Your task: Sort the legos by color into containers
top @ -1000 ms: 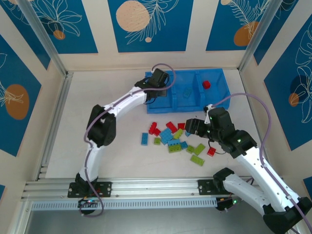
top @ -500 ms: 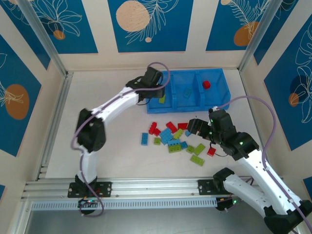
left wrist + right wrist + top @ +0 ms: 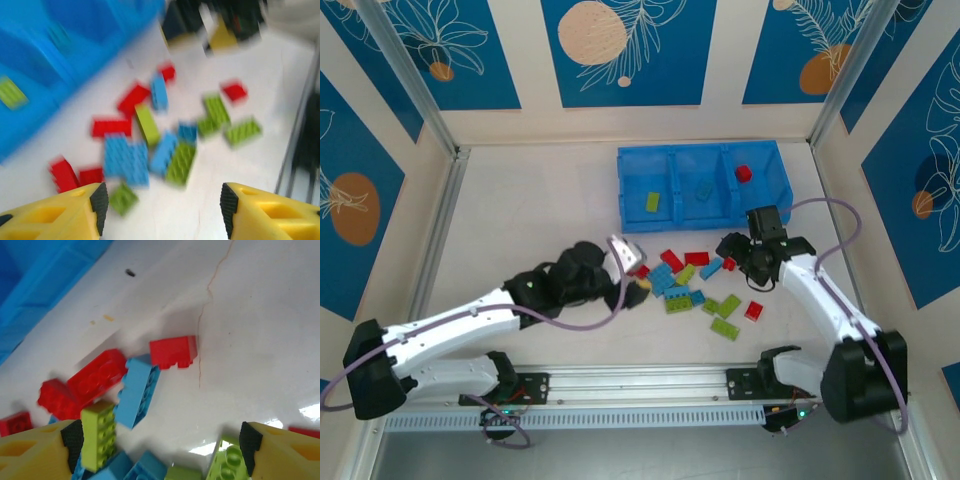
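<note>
I've got both sets of jaws apart and empty. Left gripper (image 3: 163,202) and right gripper (image 3: 160,439) hover at the legos (image 3: 685,285) scattered on the surface, near the blue tray (image 3: 700,152), one brick per compartment.

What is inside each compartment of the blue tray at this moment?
In the blue tray, the left compartment holds one lime green brick, the middle one light blue brick, the right one red brick. The right arm covers the near right corner.
</note>
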Robot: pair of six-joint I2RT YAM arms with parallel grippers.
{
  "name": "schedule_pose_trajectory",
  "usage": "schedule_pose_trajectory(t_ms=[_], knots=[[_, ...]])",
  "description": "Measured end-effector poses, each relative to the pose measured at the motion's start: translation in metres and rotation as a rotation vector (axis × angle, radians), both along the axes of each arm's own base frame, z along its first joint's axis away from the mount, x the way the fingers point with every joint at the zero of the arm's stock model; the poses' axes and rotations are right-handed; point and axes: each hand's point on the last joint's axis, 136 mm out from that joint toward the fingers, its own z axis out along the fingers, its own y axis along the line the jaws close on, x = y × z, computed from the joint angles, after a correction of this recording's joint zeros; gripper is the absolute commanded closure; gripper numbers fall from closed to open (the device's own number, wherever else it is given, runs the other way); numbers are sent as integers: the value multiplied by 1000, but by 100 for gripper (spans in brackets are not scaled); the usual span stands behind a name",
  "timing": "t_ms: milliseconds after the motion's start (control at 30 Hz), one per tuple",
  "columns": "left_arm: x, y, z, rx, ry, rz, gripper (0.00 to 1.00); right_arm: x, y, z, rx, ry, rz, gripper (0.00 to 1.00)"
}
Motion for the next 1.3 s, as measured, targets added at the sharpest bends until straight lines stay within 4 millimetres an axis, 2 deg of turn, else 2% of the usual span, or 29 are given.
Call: schedule_pose_trajectory(t_ms=[67, 133, 267, 400, 533, 833, 967, 1133, 1200, 1300], knots=[[-15, 7, -35, 78, 17, -73, 31, 6, -1, -16, -3, 45, 2, 18], [-23, 12, -55, 120, 7, -131, 30, 12, -2, -30, -7, 85, 4, 20], [-29, 17, -69, 130, -53, -180, 25, 24, -2, -50, -12, 130, 14, 28], [-26, 27, -82, 158, -109, -167, 20, 30, -4, -63, -17, 163, 6, 38], [-20, 38, -81, 176, -168, -126, 17, 32, -4, -66, -19, 163, 1, 49], [-11, 53, -52, 109, -286, -41, 10, 28, -10, -63, -44, 139, -20, 67], [-8, 58, -48, 93, -312, -14, 9, 22, -16, -43, -56, 83, -42, 70], [-6, 64, -47, 87, -333, 17, 7, 29, -27, 24, -85, -135, -88, 73], [-5, 66, -46, 84, -340, 28, 7, 39, -34, 50, -100, -210, -110, 73], [-3, 69, -42, 77, -353, 44, 7, 69, -51, 81, -127, -281, -157, 73]])
